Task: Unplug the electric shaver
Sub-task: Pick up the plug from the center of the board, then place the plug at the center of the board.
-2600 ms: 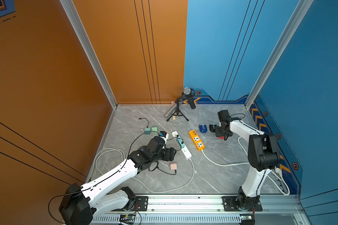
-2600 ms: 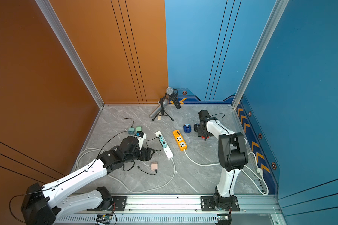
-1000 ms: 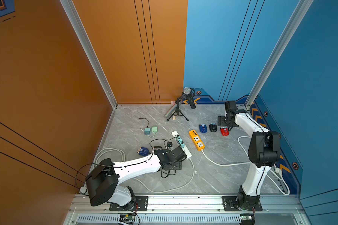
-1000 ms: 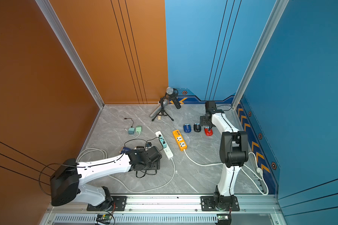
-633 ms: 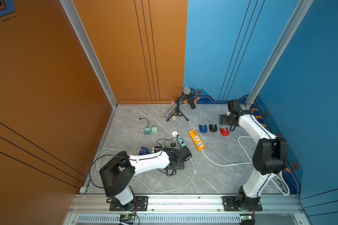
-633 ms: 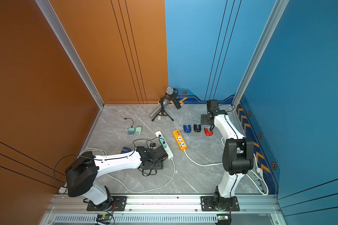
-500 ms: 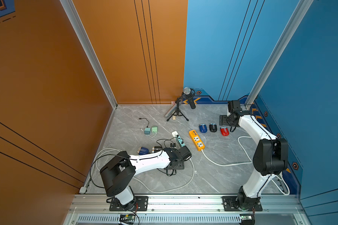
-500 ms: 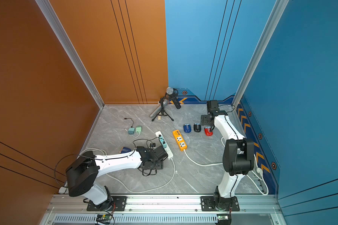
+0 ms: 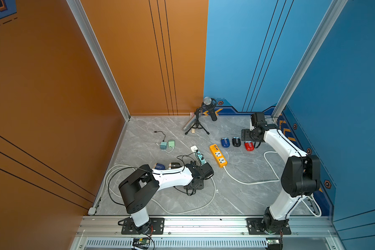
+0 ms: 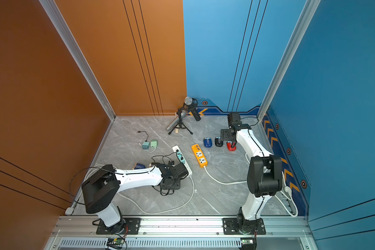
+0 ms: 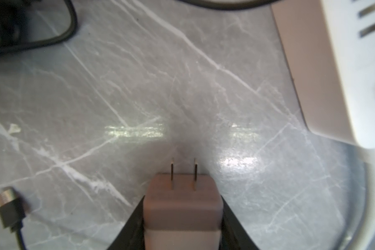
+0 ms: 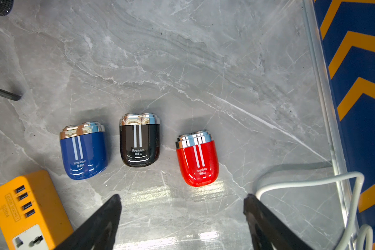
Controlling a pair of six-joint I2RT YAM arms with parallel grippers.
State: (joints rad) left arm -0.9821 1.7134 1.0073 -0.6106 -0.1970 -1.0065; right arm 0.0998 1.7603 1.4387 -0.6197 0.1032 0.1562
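Left gripper (image 11: 182, 218) pinches pink plug (image 11: 182, 201); prongs bare, plug apart from white strip (image 11: 338, 65). Right of orange strip (image 12: 26, 212), a row on the floor: blue shaver (image 12: 83, 151), black shaver (image 12: 139, 142), red shaver (image 12: 197, 160). Right gripper (image 12: 182, 207) spread wide, nearest red shaver, touching nothing.

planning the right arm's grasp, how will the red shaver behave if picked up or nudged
The red shaver has a glossy, rounded shell, so it may slip in a pinch grip. Lying flat on the smooth marble table, a nudge would likely slide or spin it, not tip it. It looks rigid.
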